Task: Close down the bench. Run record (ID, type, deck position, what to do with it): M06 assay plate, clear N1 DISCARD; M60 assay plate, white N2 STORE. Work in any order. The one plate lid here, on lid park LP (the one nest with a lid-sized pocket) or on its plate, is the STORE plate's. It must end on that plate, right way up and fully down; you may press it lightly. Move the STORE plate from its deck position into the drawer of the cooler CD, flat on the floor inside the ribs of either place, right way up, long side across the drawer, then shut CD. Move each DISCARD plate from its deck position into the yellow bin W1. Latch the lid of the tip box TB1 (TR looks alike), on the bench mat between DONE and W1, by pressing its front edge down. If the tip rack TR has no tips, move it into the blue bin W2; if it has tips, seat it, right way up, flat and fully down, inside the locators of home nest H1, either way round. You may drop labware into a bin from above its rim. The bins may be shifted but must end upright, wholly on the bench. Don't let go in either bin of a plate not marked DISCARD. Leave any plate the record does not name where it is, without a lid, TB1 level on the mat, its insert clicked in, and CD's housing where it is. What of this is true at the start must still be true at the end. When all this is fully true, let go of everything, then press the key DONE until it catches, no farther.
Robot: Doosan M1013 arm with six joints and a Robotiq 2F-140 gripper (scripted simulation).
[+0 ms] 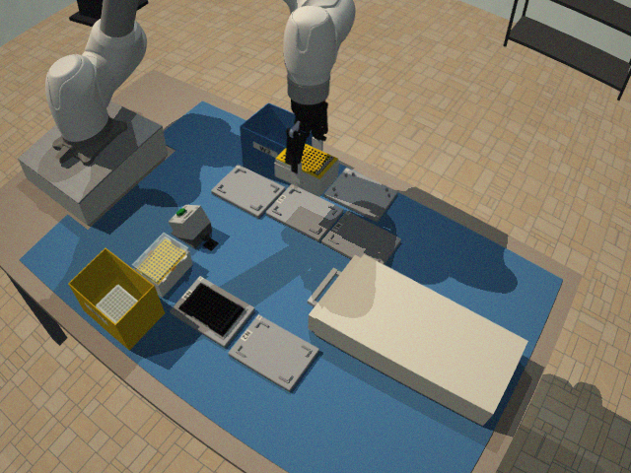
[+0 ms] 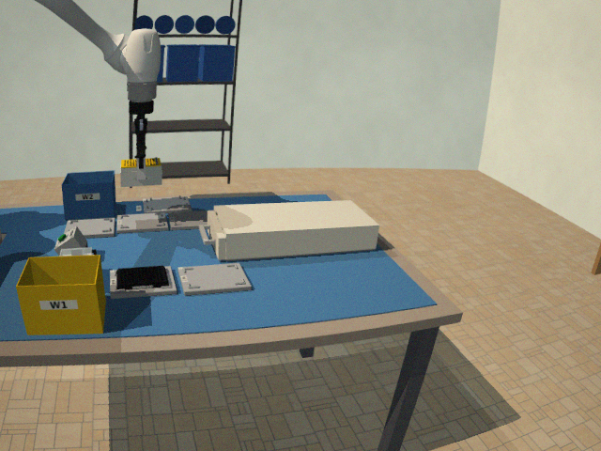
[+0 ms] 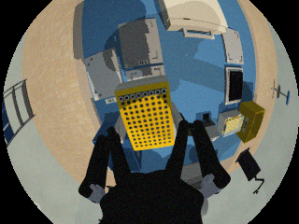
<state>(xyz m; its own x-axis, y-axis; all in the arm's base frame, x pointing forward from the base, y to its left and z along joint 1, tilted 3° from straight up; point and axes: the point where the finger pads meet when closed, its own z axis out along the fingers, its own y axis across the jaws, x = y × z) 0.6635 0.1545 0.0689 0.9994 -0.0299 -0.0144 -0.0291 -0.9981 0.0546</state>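
Readable writing: the blue open-top bin (image 2: 88, 198) at the far side of the bench is showing a white label "W2", and the yellow open-top bin (image 2: 61, 296) at the near left corner is showing "W1". Small tags on the flat grey nests are too small to read.

The white six-joint arm (image 1: 316, 45) is reaching from its grey block base (image 1: 127, 158) and hanging its wrist straight down, w/ the black two-finger gripper (image 1: 304, 147) pointing at the bench. The gripper is clamping a grey tip rack w/ a yellow perforated top (image 1: 312, 165), fingers on its two long sides. In the exterior view the rack (image 2: 140, 173) is hanging level in the air, above the bench, just right of the blue bin and higher than its rim. From the wrist view the yellow grid (image 3: 149, 119) is sitting between the fingers, w/ grey nests on the blue mat below.

A white gridded plate (image 1: 116, 303) is lying inside the yellow bin. Beside that bin a lidded tip box w/ a pale yellow insert (image 1: 163, 262) is sitting on the mat, near a grey key block w/ a green button (image 1: 189, 221). A black plate (image 1: 211, 307) is resting in a grey nest. The long cream cooler housing (image 1: 417, 336) is lying w/ its drawer pushed in.
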